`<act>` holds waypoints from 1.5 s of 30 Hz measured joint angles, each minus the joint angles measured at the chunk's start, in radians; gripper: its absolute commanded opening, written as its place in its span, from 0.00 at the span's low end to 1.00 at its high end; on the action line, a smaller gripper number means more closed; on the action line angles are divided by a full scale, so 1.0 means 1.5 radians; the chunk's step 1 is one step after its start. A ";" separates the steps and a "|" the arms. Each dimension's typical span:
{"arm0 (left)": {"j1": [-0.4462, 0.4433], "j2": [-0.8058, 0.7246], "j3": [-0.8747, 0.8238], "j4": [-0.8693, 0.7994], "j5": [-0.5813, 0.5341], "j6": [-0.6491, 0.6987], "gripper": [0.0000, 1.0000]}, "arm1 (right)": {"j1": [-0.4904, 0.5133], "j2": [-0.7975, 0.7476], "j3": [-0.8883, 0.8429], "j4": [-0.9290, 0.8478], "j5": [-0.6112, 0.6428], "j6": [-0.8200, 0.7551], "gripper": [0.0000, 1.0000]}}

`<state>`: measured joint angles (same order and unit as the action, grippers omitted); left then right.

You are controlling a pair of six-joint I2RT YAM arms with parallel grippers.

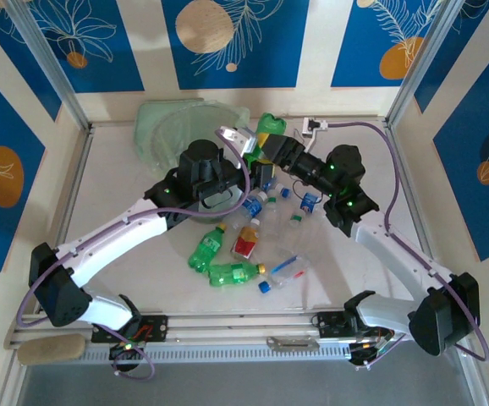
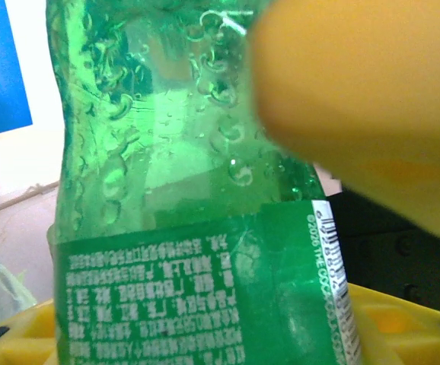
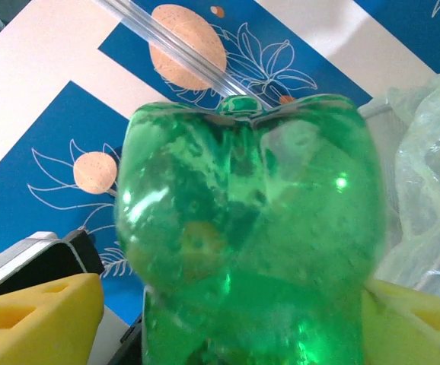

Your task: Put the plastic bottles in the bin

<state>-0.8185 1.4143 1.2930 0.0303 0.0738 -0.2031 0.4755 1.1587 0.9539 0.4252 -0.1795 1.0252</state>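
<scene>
Blue-and-cream patterned panels wall in a white surface [image 1: 118,169]. Both arms meet at the upper middle of the top view over one green translucent plastic bottle [image 1: 270,126]. It is lifted clear of the surface, just right of the round pale-green translucent bin [image 1: 156,127].

The left claw [image 1: 240,139] is clamped narrow on the bottle's labelled body; in its wrist view a yellow finger [image 2: 357,114] presses over the green wall. The right claw [image 1: 267,145] stands wide around the bottle's base end, where one yellow pad [image 3: 37,319] sits apart from the plastic with a dark gap between.

Judging from the poses, this is a hand-over. The left arm lies nearer the bin, so it takes the bottle for the drop.

More bottles lie scattered at centre frame, waiting their turn: two green bottles [image 1: 206,252], a red-labelled bottle [image 1: 246,241] and several clear blue-capped bottles [image 1: 288,269].
</scene>
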 measured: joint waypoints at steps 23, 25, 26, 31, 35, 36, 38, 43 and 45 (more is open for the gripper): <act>0.187 -0.073 -0.002 -0.112 -0.121 0.090 0.44 | -0.095 -0.141 -0.067 -0.159 0.058 -0.058 0.92; 0.205 -0.068 -0.002 -0.130 -0.122 0.089 0.44 | -0.096 -0.148 -0.067 -0.178 0.066 -0.069 0.93; 0.212 -0.064 0.000 -0.138 -0.122 0.089 0.44 | -0.096 -0.152 -0.067 -0.185 0.069 -0.073 0.94; 0.227 -0.028 0.031 -0.191 -0.119 0.089 0.44 | -0.109 -0.159 -0.072 -0.210 0.078 -0.086 0.95; 0.231 0.008 0.065 -0.228 -0.114 0.087 0.45 | -0.118 -0.159 -0.077 -0.222 0.080 -0.086 0.95; 0.231 0.016 0.072 -0.236 -0.113 0.087 0.46 | -0.119 -0.159 -0.077 -0.223 0.081 -0.086 0.95; 0.233 0.030 0.085 -0.254 -0.112 0.087 0.48 | -0.121 -0.159 -0.077 -0.225 0.080 -0.086 0.95; 0.235 0.052 0.103 -0.290 -0.107 0.082 0.52 | -0.123 -0.152 -0.077 -0.225 0.080 -0.085 0.95; 0.235 0.056 0.108 -0.298 -0.106 0.082 0.54 | -0.124 -0.148 -0.077 -0.225 0.080 -0.085 0.95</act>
<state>-0.4656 1.4986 1.4544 -0.4164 -0.0845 -0.0803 0.2893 0.9367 0.8391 0.0883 -0.0593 0.8970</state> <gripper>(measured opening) 0.542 0.949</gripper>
